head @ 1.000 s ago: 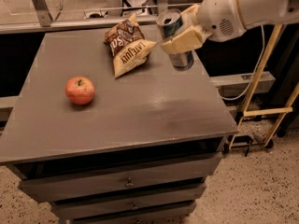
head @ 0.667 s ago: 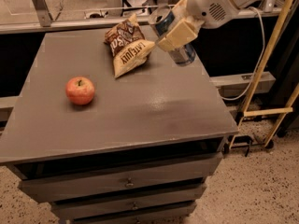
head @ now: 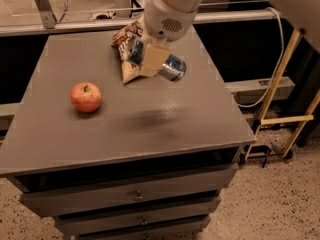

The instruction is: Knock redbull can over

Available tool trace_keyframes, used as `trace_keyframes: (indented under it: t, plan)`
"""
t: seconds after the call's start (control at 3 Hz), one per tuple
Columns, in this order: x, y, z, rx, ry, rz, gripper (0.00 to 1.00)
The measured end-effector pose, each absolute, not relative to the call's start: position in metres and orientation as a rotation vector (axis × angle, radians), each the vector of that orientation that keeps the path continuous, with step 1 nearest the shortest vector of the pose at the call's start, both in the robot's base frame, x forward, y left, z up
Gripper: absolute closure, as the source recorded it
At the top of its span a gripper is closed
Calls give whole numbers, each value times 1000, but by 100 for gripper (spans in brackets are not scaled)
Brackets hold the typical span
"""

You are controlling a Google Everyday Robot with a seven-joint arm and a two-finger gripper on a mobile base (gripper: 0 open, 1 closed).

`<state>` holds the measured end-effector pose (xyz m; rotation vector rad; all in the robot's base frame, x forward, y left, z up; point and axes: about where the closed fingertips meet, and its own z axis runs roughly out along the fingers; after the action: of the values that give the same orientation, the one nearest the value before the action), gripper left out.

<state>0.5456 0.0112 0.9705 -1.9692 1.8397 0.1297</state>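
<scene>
The redbull can is tipped on its side above the back middle of the grey table, its silver end pointing right. It is held in the air in front of the chip bag. My gripper reaches down from the white arm and sits right in front of the can's middle, covering it. Blue parts of the can show on both sides of the gripper. The can is lifted clearly off the table.
A red apple sits at the left of the table. Drawers are below the front edge. A yellow frame and a white cable stand to the right of the table. A rail runs behind it.
The arm has swung left across the back of the table. The can has gone from upright to tipped on its side, and is now held further left, above the table.
</scene>
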Motion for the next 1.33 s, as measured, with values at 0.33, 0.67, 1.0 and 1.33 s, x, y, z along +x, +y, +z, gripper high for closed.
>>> trace_keyframes:
  t: [0.33,0.67,1.0,1.33]
  plan:
    - [545,24,932,-2101,1908,13,100]
    - [543,21,898,-2180,1985,-64,83]
    - [540,21,879,-2255,2026,-104,59]
    - [536,20,865,-2317,2051,-141,35]
